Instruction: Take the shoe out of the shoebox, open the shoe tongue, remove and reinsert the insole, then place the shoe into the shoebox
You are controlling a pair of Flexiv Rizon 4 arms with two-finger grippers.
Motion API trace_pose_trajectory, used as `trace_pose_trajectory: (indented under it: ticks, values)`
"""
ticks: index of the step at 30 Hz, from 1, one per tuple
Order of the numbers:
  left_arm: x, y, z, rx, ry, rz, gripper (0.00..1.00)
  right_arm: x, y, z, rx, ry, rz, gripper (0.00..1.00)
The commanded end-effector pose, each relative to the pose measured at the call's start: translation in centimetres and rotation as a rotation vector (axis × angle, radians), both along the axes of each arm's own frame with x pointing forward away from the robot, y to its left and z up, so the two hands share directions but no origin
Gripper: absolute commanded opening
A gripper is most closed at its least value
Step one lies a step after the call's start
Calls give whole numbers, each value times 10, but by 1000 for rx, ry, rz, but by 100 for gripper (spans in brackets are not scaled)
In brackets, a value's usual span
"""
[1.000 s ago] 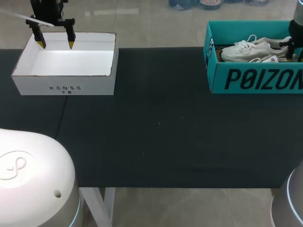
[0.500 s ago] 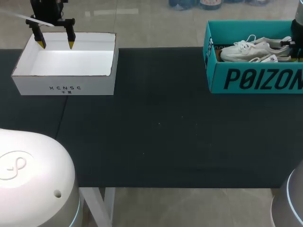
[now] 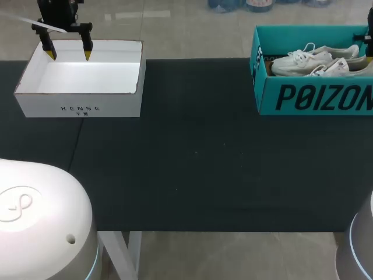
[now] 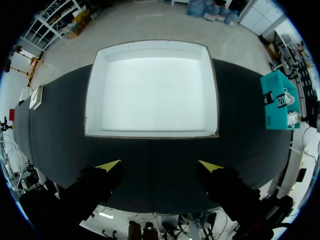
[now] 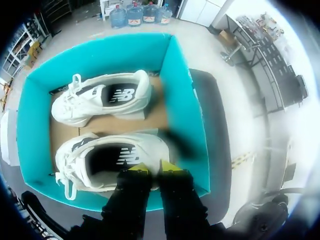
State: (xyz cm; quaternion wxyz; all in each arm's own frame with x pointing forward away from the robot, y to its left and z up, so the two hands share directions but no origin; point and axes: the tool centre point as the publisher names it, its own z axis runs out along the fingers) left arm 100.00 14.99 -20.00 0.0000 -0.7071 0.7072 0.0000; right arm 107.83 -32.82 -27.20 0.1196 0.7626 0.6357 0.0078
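A teal shoebox [image 3: 315,96] stands at the table's far right with two white sneakers inside. In the right wrist view the box wall [image 5: 182,100] surrounds both shoes. My right gripper [image 5: 154,166] is shut on the heel rim of the nearer shoe [image 5: 100,162], its yellow tips close together on either side of the collar. The other shoe [image 5: 100,97] lies flat beyond it. In the head view the gripped shoe [image 3: 337,67] sits tilted in front of the far shoe [image 3: 309,57], and my right arm is almost off the right edge. My left gripper [image 3: 69,55] hangs open over the white box.
An empty white open box [image 3: 78,102] sits at the table's far left. In the left wrist view, its near rim [image 4: 150,134] lies just ahead of the left gripper [image 4: 159,165]. Black table surface [image 3: 192,157] stretches between the two boxes.
My right gripper's fingers have closed on the nearer shoe's heel. That shoe has shifted and tilted up in the box, and the right arm has drawn toward the view's right edge. The left arm is unchanged.
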Motion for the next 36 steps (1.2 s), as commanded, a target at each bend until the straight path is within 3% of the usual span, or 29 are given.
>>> trace_pose_trajectory:
  ticks: [1,9,18,22,26,32,36]
  values:
    - [0,0,0,0,0,0,100,-10,7,36,-8,-26,-15,0]
    - [0,0,0,0,0,0,100,-9,13,83,-16,-80,-36,0]
    - [0,0,0,0,0,0,100,-22,31,143,7,-137,-57,0]
    - [0,0,0,0,0,0,100,-43,49,165,5,-164,-40,0]
    - [0,0,0,0,0,0,100,-80,73,179,15,-176,-37,0]
    - [0,0,0,0,0,0,100,-132,105,186,33,-174,-46,0]
    - [0,0,0,0,0,0,100,-170,130,179,44,-165,-48,0]
